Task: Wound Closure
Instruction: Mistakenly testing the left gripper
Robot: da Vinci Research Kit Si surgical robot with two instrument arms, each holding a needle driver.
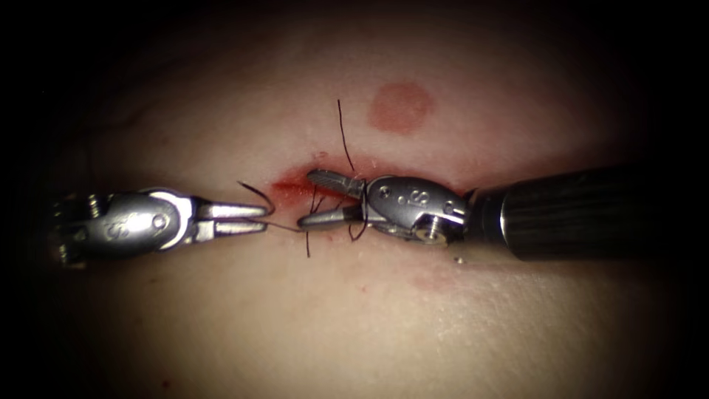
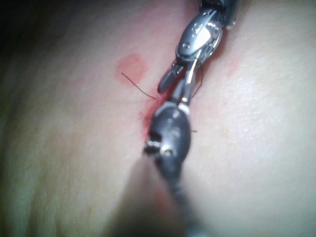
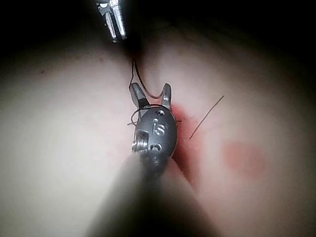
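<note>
The cut (image 1: pixel 292 188) runs across the tissue (image 1: pixel 354 318) with red fluid along it. My left tool (image 1: pixel 264 219) reaches in from the left, at the cut's left end, jaws shut on nothing, above a thin strand of thread (image 1: pixel 284 227) that leads right. My right tool (image 1: pixel 306 198) lies over the cut with its jaws wide open, one above and one below the wound line, gripping nothing. Dark thread loops around and between the right tool's jaws (image 3: pixel 150 88). One loose end (image 1: pixel 345 137) rises above the cut, and another short end (image 1: pixel 255 192) curls near the left tool's tip. The left tool (image 3: pixel 114 32) is seen beyond the right tool's jaws.
A round red mark (image 1: pixel 399 107) sits on the tissue above and right of the cut. The right tool's dark shaft (image 1: pixel 591 210) lies low over the tissue on the right. A short thread end (image 1: pixel 308 247) hangs below the cut.
</note>
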